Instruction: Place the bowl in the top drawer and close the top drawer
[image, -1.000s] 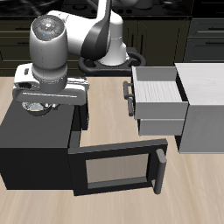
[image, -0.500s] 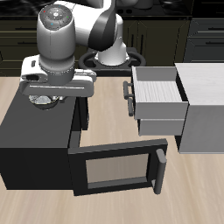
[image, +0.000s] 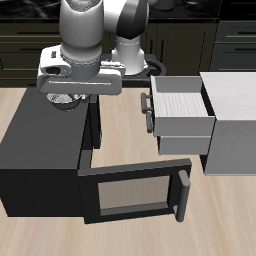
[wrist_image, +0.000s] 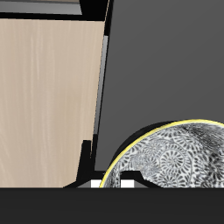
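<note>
Light wood-grain counter with dark cabinetry behind it. A large black box stands on the counter, its glass-fronted door swung open and standing upright. Beside it the top drawer is pulled out, pale interior showing. The bowl is gripped at its rim by the hand, held above the black box's top near its back edge. Since one second ago the arm has risen and shifted toward the drawer; drawer and door unchanged
</note>
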